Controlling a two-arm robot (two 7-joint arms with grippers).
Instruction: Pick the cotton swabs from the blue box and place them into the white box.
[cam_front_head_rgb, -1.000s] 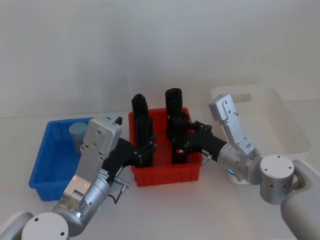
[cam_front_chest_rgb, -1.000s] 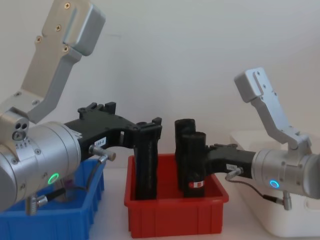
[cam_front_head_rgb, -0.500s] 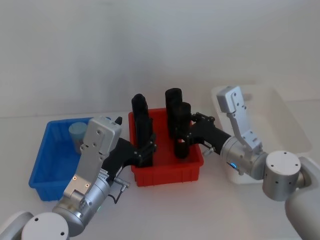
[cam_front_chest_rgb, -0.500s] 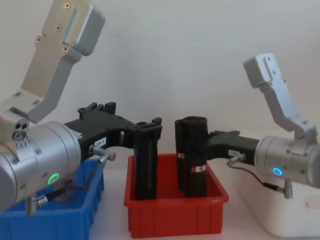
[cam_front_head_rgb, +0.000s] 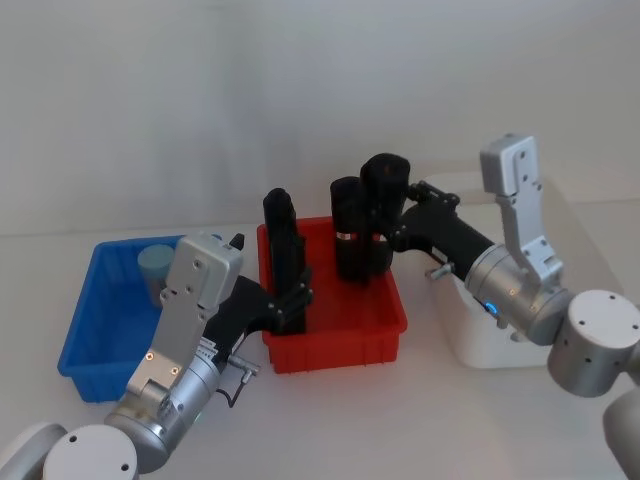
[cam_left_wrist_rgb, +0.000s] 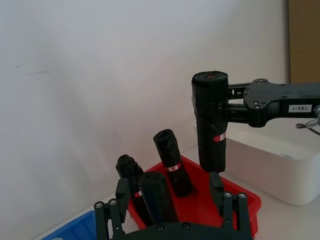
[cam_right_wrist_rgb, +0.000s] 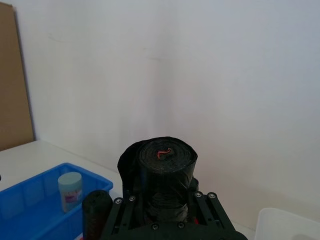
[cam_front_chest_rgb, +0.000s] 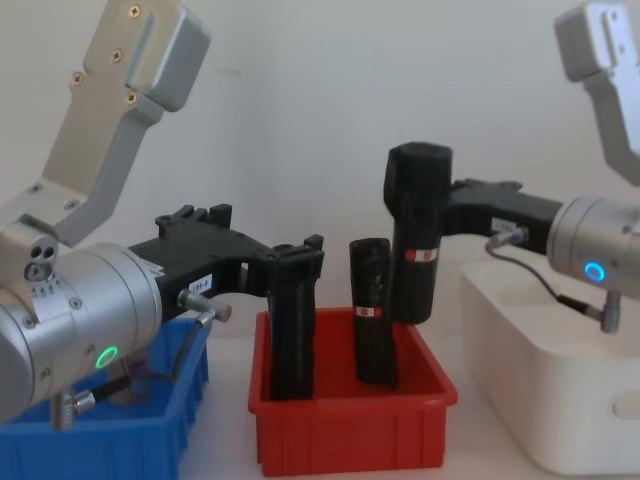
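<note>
One cotton swab tub (cam_front_head_rgb: 155, 265) with a pale blue lid stands in the far corner of the blue box (cam_front_head_rgb: 95, 335); the right wrist view shows the tub (cam_right_wrist_rgb: 70, 190) too. The white box (cam_front_head_rgb: 478, 345) sits at the right. My right gripper (cam_front_head_rgb: 395, 225) is shut on a black roll (cam_front_head_rgb: 383, 195) and holds it upright in the air above the red bin (cam_front_head_rgb: 330, 345), near the white box. My left gripper (cam_front_head_rgb: 290, 300) reaches into the red bin, open, with another black roll (cam_left_wrist_rgb: 157, 197) between its fingers.
The red bin stands between the blue and white boxes. A third black roll (cam_front_head_rgb: 348, 230) leans in it behind my left gripper. A plain white wall runs behind the table.
My right gripper has lifted the black roll up out of the red bin and carried it toward the white box. The left arm has not moved.
</note>
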